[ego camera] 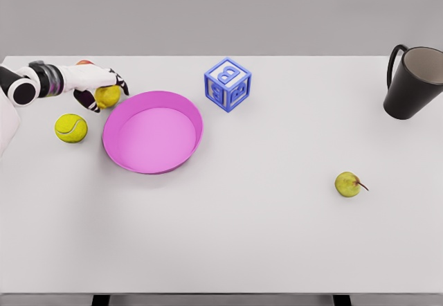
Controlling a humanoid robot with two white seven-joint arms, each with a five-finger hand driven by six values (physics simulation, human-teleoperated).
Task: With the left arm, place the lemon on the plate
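Left hand (102, 90) reaching in from the left edge, fingers curled round the lemon (107, 96) and seemingly closed on it; whether lifted clear of the table (277, 237) or resting there, impossible to tell. No right arm anywhere in view.

Largest first: the white table, then the pink plate (131, 155), sitting just right of the held lemon with its near rim close by. So only a short carry rightward and slightly toward the robot, judged from this layout. Lemon too hidden by fingers to read its long axis.

Next down: black mug (408, 84) at far right, blue letter block (228, 84) behind the plate, tennis ball (71, 128) just below the hand, small pear (348, 184) well off to the right.
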